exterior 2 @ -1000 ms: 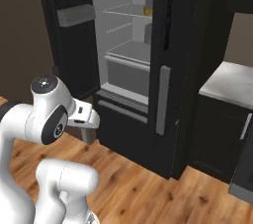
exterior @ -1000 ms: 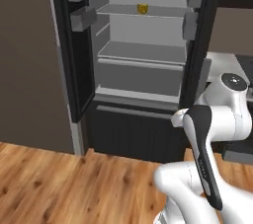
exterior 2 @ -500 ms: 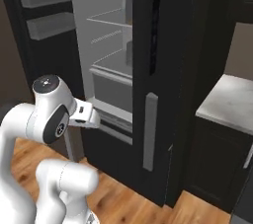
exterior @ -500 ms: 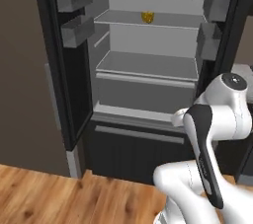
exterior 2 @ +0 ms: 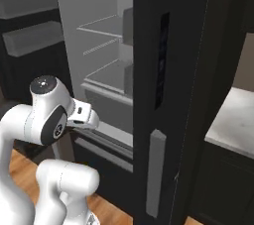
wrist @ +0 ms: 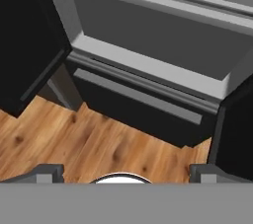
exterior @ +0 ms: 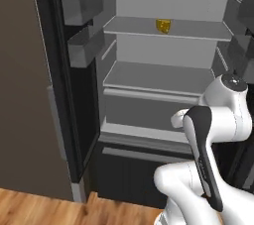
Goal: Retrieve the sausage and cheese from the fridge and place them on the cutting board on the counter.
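Hand [wrist: 126,171] wide open and empty, low before the open fridge [exterior: 163,120]; cheese [exterior: 163,25] sits near the front on upper shelf [exterior: 198,29], so reaching up risks clipping the shelf edge.

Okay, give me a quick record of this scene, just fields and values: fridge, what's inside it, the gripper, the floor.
fridge: doors open, light grey interior showing, shelves and door bins visible
cheese: yellow chunk on the upper shelf, toward the front
sausage: not made out in these views
lower drawer: dark front, closed, below the open compartment
gripper: open, holding nothing, pointed down at the fridge's base and the floor
floor: wooden planks in front of the fridge
counter: marbled top to the right of the fridge
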